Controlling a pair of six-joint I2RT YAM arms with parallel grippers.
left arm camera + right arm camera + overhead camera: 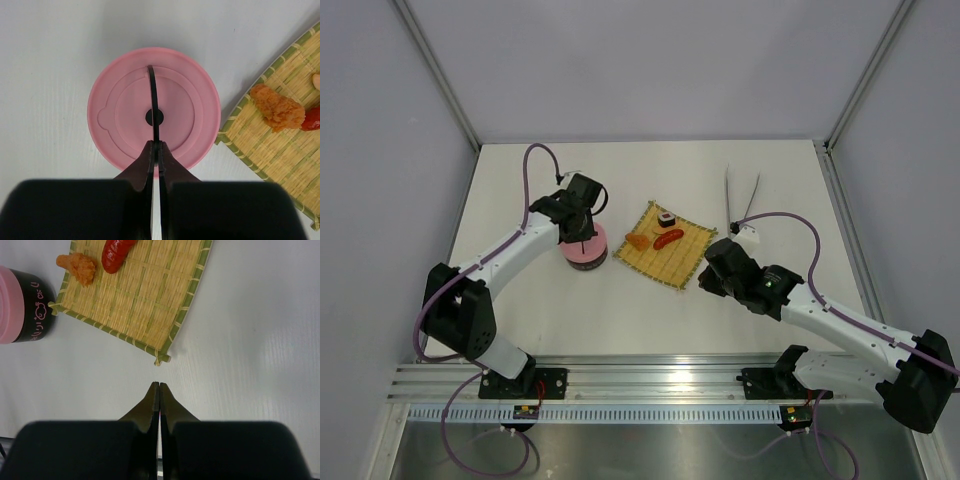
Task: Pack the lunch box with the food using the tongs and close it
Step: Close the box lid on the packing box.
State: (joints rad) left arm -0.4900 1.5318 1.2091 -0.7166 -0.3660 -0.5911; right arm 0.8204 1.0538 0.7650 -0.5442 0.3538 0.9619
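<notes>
Barely begun: lunch box (586, 252) lidded beside mat (692, 256); sausage (669, 238), orange chunk (638, 241), sushi roll (666, 217) unpacked on it; tongs (738, 195) untouched on far tabletop (570, 310). Closed tight: left end effector (155, 145) above lid (125, 115), right end effector (159, 385) empty.

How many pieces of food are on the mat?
3. A sushi roll sits at the far corner of the bamboo mat, a red sausage near the middle, an orange fried chunk toward the lunch box. The pink lid is on the box, so more might hide inside.
</notes>
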